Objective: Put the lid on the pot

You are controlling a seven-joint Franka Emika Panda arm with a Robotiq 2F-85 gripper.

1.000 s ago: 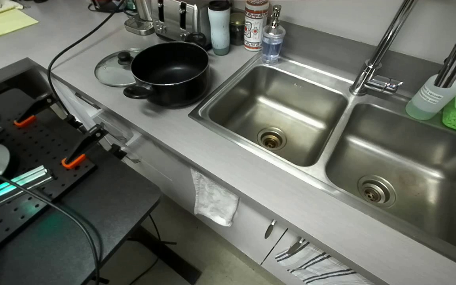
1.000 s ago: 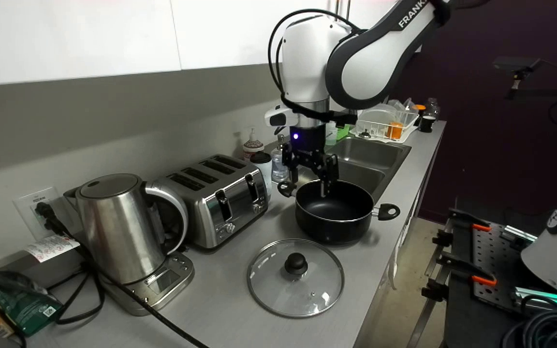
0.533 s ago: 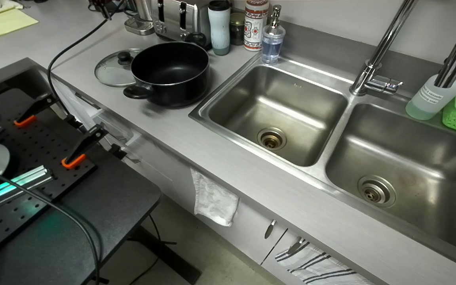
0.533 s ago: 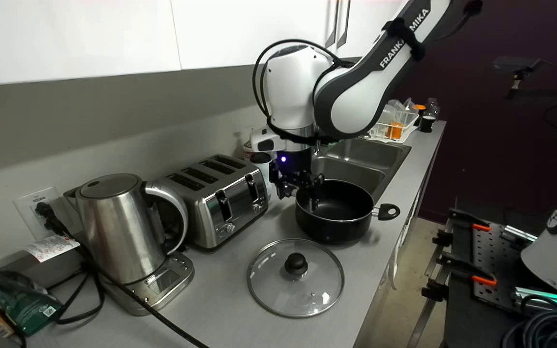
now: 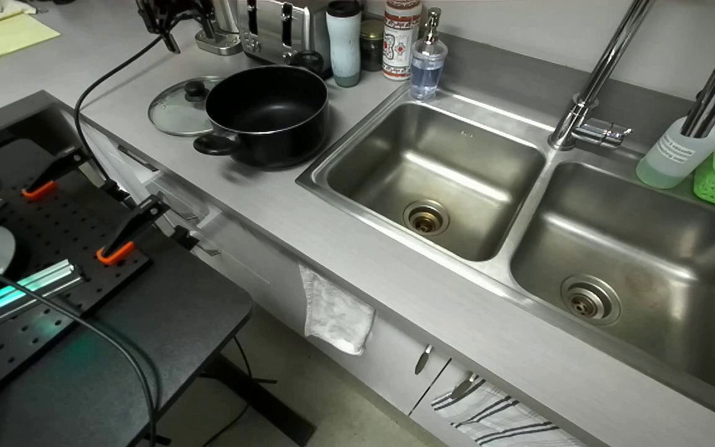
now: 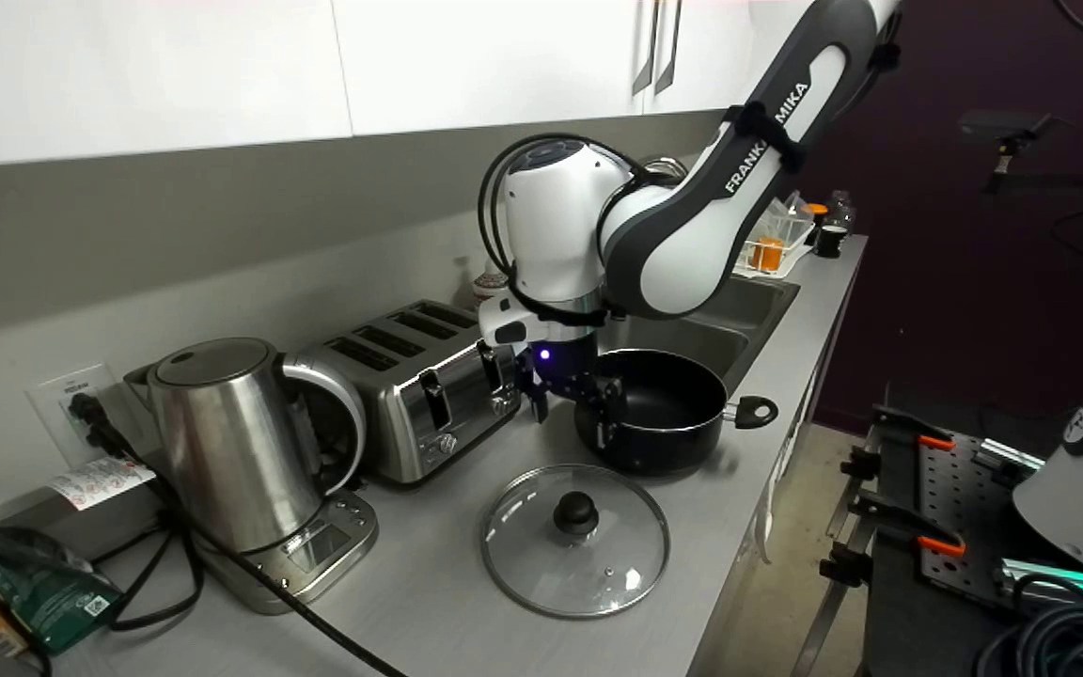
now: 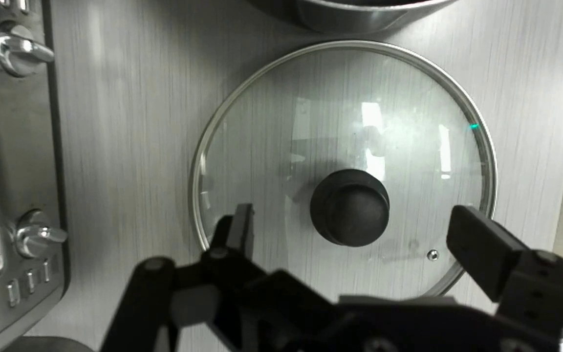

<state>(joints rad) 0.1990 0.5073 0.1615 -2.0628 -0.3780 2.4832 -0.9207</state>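
The glass lid (image 7: 271,161) with a thin metal rim and black centre knob (image 7: 352,210) lies flat on the counter; it shows in both exterior views (image 5: 174,115) (image 6: 575,555). The black pot (image 6: 650,437) stands uncovered beside it and also shows in an exterior view (image 5: 270,133); its edge shows at the top of the wrist view (image 7: 374,14). My gripper (image 7: 351,210) is open and empty, its fingers apart on either side of the knob as the wrist camera looks down. In an exterior view my gripper (image 6: 572,423) hangs above the counter between toaster and pot, short of the lid.
A steel toaster (image 6: 419,385) stands close beside my gripper, with a kettle (image 6: 222,451) further along. A black cable (image 6: 288,597) crosses the counter near the lid. The steel sink (image 5: 432,180) lies beyond the pot, with bottles (image 5: 345,46) along the wall.
My arm has lowered and moved from above the pot toward the toaster and lid side. The gripper now shows at the top of an exterior view. Lid and pot have not moved.
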